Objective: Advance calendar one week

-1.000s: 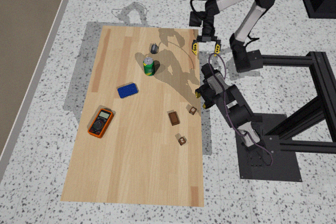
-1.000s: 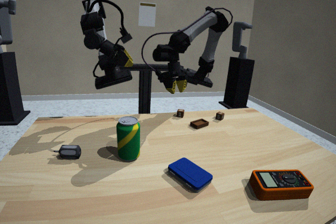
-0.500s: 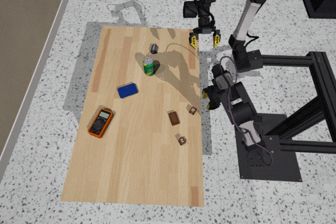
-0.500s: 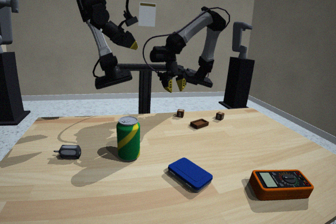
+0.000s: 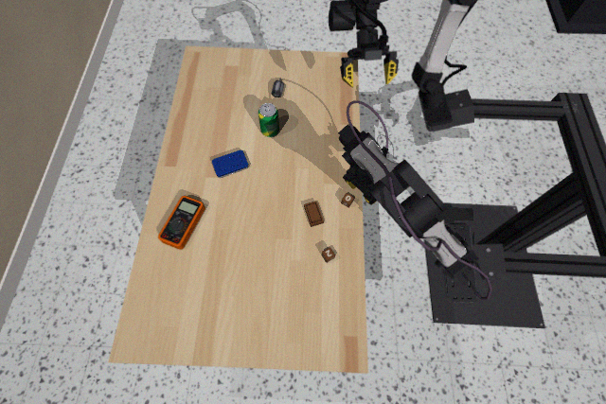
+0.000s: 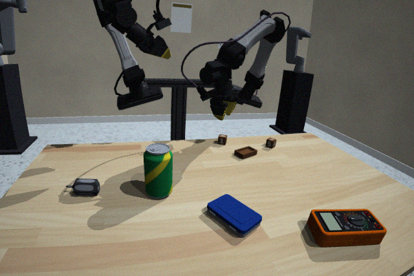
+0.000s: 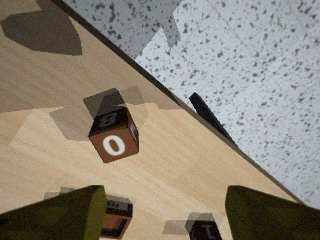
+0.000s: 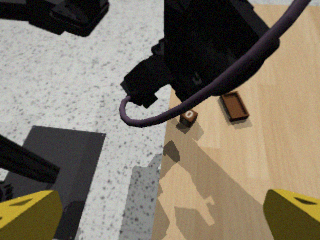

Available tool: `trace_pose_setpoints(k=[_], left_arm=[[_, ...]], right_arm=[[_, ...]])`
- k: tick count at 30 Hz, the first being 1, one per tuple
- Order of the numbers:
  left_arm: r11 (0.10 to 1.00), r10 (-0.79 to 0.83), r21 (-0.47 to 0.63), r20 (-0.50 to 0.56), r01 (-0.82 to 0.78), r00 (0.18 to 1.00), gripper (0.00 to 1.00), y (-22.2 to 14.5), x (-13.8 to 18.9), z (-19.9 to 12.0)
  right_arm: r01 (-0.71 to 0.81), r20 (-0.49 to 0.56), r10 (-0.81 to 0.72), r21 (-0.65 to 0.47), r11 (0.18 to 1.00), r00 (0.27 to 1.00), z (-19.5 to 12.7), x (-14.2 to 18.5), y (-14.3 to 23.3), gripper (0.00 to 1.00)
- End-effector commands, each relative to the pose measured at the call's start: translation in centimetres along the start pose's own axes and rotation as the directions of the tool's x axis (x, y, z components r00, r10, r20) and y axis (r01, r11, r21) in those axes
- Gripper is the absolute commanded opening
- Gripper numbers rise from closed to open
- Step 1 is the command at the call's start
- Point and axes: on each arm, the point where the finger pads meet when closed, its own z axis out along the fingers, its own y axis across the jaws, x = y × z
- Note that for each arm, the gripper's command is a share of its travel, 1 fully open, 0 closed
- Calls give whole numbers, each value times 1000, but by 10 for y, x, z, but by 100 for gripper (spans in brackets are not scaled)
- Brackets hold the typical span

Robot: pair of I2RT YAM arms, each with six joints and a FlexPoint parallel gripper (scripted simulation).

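Note:
The brown tray [image 5: 313, 214] [image 6: 241, 156] [image 8: 234, 106] is empty; lettering shows on its side in the left wrist view [image 7: 120, 205]. One cube [image 5: 347, 199] [image 6: 222, 139] [image 7: 114, 145] [image 8: 188, 118] lies near the table's robot-side edge, 0 on top, an 8 on a shaded side and a 1 facing the exterior camera. The other cube [image 5: 328, 254] [image 6: 271, 142] [image 7: 204, 231] lies beyond the tray, 2 on top. My left gripper [image 5: 359, 192] [image 6: 224, 115] [image 7: 165, 194] is partly open and empty above the 0 cube. My right gripper [image 5: 370, 74] [image 6: 167, 54] [image 8: 162, 198] is wide open, high at the table's edge.
A green can [image 5: 268, 120] [image 6: 158, 172], a small grey object [image 5: 277, 88] [image 6: 86, 187], a blue case [image 5: 230, 163] [image 6: 233, 214] and an orange multimeter [image 5: 182, 221] [image 6: 347, 227] stand farther from the robot. The left arm reaches between the right gripper and the cubes.

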Motion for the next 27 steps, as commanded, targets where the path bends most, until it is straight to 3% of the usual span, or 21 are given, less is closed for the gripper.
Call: trace_pose_setpoints(k=[1, 4, 6, 9, 15, 21, 23, 27], left_arm=[[976, -188, 141, 184, 164, 965, 61, 1, 1, -4], [936, -327, 224, 270, 272, 905, 61, 6, 13, -3], [936, -327, 224, 270, 272, 905, 61, 6, 13, -3], [878, -458, 320, 342, 356, 821, 61, 10, 22, -4], [700, -709, 521, 423, 489, 564, 61, 23, 52, 0], [496, -868, 697, 416, 518, 271, 61, 33, 80, 5], [496, -868, 697, 416, 518, 271, 61, 33, 80, 5], [392, -915, 766, 383, 510, 127, 61, 37, 99, 13]], right_arm=[[8, 4, -8, 13, 1000, 1000, -4, -7, -6, 100], [-2, 13, 2, 45, 999, 1000, -3, -9, -18, 100], [-2, 13, 2, 45, 999, 1000, -3, -9, -18, 100], [-24, 21, 22, 69, 997, 1000, -2, -11, -28, 100], [-89, 46, 83, 129, 988, 995, 3, -16, -56, 100], [-129, 60, 121, 159, 979, 991, 7, -18, -74, 100], [-129, 60, 121, 159, 979, 991, 7, -18, -74, 100], [-149, 67, 139, 170, 974, 988, 10, -20, -84, 100]])
